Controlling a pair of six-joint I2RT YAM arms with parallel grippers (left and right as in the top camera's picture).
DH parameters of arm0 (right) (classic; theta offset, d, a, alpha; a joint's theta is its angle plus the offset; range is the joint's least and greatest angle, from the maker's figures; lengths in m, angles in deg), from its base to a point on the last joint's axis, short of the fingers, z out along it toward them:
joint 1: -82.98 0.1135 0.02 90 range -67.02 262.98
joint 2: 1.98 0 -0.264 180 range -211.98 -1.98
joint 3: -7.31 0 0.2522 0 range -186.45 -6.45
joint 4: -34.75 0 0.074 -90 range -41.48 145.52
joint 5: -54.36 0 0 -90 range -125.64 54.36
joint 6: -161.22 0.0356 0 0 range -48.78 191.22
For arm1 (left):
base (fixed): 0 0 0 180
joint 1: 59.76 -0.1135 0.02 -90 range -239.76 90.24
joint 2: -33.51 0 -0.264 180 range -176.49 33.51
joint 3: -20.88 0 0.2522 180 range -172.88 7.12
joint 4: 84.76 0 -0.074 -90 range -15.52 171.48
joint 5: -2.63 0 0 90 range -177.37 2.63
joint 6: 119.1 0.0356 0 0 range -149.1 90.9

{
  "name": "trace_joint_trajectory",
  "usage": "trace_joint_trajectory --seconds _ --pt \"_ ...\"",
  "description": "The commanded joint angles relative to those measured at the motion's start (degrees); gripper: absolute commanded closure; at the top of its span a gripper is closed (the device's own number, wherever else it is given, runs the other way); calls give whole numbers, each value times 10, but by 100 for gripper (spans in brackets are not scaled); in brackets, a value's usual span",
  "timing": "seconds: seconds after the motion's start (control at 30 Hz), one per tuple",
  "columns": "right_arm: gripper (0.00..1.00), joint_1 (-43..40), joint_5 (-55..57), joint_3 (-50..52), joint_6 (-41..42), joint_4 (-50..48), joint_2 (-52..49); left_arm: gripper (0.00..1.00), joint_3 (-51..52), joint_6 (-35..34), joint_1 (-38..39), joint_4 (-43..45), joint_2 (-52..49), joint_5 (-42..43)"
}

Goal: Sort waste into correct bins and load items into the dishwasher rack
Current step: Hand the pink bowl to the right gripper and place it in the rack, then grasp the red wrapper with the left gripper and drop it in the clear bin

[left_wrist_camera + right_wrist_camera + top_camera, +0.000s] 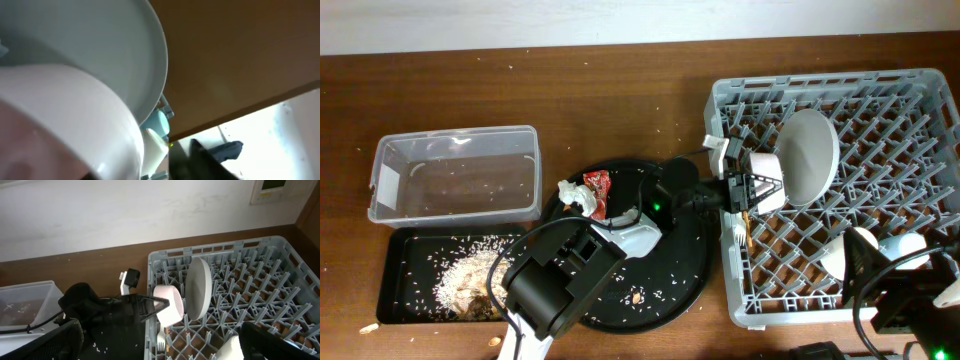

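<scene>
My left gripper (748,190) is opening at a white bowl (766,180), which is on its side over the grey dishwasher rack (920,90), against the upright grey-green plate (808,155). The right wrist view shows the bowl (169,307), the plate (197,295) and a white fork (161,342) in the rack. The bowl (75,125) and plate (100,50) fill the left half of the left wrist view. My right gripper (875,275) is open over the rack's front right, beside a white cup (845,255). Chopsticks (746,228) lie in the rack.
Tissue (570,192) and red wrapper (597,185) lie on the round black tray (690,270), with a food scrap (638,295). The clear tub (455,175) holds a few grains. The black tray (395,260) holds rice (460,275). A small orange piece (368,327) lies on the table.
</scene>
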Motion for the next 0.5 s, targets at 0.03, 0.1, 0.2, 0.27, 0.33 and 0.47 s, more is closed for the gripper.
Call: trace_joint_trajectory --seconds 0.03,0.1,0.2,0.27,0.33,0.47 --pt "1 3 1 -3 3 4 1 1 -8 5 -25 12 -5 20" --pt "1 3 1 -3 3 4 1 1 -8 5 -52 12 -5 47" --pt "1 3 1 -3 3 4 1 1 -10 5 -90 12 -5 78" --pt "1 3 1 -3 3 4 1 1 -14 -12 -115 11 -3 86" --pt "1 3 1 -3 3 4 1 1 -14 -12 -138 -13 8 104" --pt "1 3 1 -3 3 4 1 1 -14 46 -170 -193 55 131"
